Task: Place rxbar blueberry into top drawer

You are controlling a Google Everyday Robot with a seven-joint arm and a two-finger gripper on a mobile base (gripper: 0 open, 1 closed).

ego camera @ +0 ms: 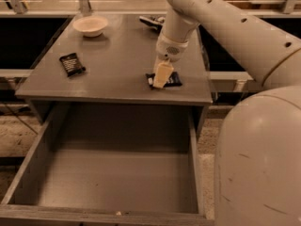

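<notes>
The robot's cream-coloured, tapered gripper (160, 81) points down at the front right part of the flat, matte grey wood-grain cabinet top (117, 60), with its tip on the small, flat, rectangular snack bar in a dark navy wrapper, the rxbar blueberry (173, 79). The bar lies flat, close to the front edge and nearer the right edge than the left. Whether the gripper is spread or clamped on the bar cannot be told from this angle.

The smooth white tubular arm (225, 29), dotted with small round holes, comes in from the right over the back right corner.

Below the front edge, the wide, deep grey top drawer (122, 178) is pulled out. It has thick side walls and a plain flat bottom.

Near the left edge lies a small black rectangular wrapper with white print (72, 64). A shallow, round, off-white bowl (90, 25) sits towards the back left corner. A dark flat object (149, 21) rests at the back edge, just beside the arm.
</notes>
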